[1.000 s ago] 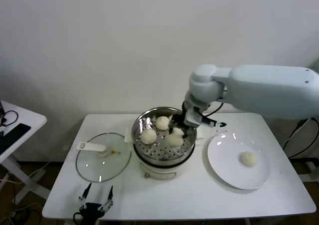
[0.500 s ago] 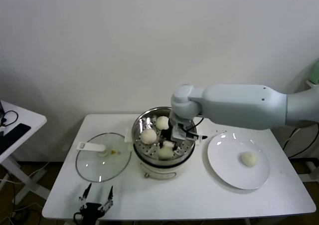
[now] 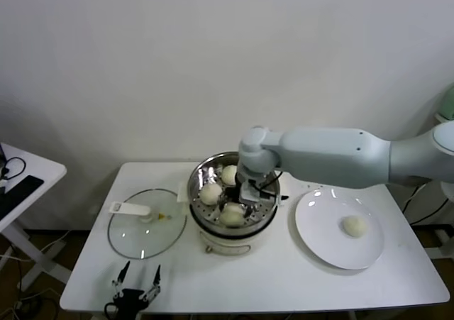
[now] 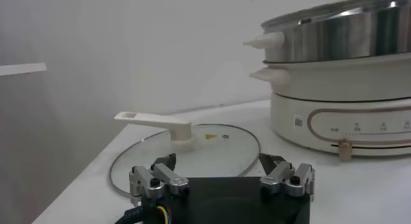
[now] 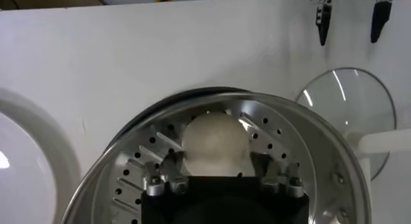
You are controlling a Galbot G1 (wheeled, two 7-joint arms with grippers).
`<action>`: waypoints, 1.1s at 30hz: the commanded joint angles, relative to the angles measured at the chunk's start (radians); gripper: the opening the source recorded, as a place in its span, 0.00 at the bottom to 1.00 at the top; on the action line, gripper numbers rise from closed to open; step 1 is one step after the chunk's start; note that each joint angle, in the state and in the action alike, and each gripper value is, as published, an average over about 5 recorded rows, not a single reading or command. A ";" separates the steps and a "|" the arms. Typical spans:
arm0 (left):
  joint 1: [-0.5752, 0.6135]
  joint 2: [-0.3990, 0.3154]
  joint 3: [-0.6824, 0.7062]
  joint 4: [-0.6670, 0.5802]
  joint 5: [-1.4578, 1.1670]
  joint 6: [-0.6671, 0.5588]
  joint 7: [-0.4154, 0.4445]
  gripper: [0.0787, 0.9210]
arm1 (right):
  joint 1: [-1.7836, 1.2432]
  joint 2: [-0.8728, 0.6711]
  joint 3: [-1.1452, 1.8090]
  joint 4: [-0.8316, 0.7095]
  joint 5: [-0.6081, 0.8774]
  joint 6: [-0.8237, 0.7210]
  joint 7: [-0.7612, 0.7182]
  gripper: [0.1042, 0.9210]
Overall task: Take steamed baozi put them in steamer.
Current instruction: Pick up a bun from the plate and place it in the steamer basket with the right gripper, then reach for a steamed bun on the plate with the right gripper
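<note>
Over the steamer (image 3: 230, 192), right gripper (image 5: 218, 171) sits with jaws apart straddling a baozi (image 5: 216, 142) on the near side. Looks soft and squishy, so pinch gently at the sides.

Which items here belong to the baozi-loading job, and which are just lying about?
In the job:
- three baozi in the steamer
- last baozi on the white plate
- steamer
- right gripper, fingers open over the basket

Lying about:
- glass lid
- left gripper, parked, open
- side table
</note>
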 commanded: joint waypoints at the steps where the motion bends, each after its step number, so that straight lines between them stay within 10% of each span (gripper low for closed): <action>1: 0.002 0.001 0.000 -0.001 0.002 -0.001 0.000 0.88 | 0.135 -0.048 -0.040 -0.002 0.148 0.029 -0.017 0.84; 15: -0.008 0.002 0.012 0.020 0.001 -0.008 0.001 0.88 | 0.474 -0.355 -0.392 -0.056 0.608 -0.258 -0.195 0.88; 33: -0.004 0.002 0.003 0.011 -0.025 -0.013 0.000 0.88 | -0.116 -0.652 -0.017 -0.247 0.213 -0.430 -0.110 0.88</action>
